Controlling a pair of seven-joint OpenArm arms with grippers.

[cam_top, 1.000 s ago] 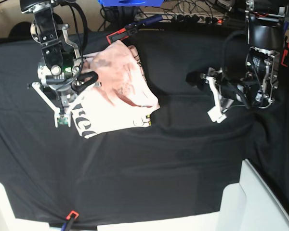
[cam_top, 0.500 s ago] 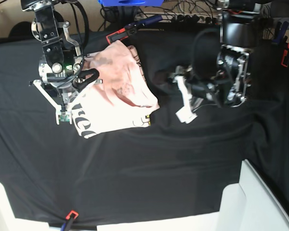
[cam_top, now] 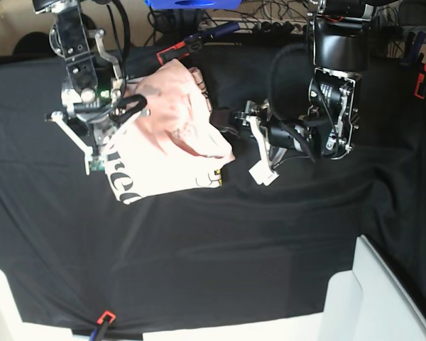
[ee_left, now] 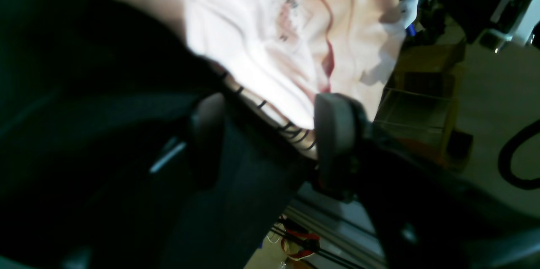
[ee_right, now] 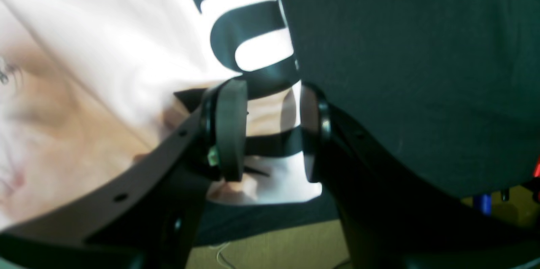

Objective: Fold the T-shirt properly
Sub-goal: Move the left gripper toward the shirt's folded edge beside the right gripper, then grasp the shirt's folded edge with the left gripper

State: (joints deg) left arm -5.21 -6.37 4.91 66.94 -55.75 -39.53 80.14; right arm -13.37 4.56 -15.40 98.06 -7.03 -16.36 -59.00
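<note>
The pale pink T-shirt (cam_top: 172, 131) lies bunched and partly folded at the back left of the black table cloth (cam_top: 220, 234), with black lettering at its lower left. My right gripper (cam_top: 128, 112) is at the shirt's left edge. In the right wrist view the right gripper (ee_right: 270, 134) has its jaws apart, with lettered cloth (ee_right: 261, 49) showing in the gap. My left gripper (cam_top: 226, 119) is at the shirt's right edge. In the left wrist view the left gripper (ee_left: 270, 134) is open, and the shirt's hem (ee_left: 295, 37) reaches between the fingers.
A white box (cam_top: 369, 298) stands at the front right corner. Cables and a blue object (cam_top: 192, 3) lie beyond the back edge. An orange and black tool (cam_top: 174, 51) lies behind the shirt. A small red object (cam_top: 105, 317) sits at the front edge.
My left arm has swung left across the table, up to the shirt's right edge. My right gripper has shifted slightly back at the shirt's left edge.
</note>
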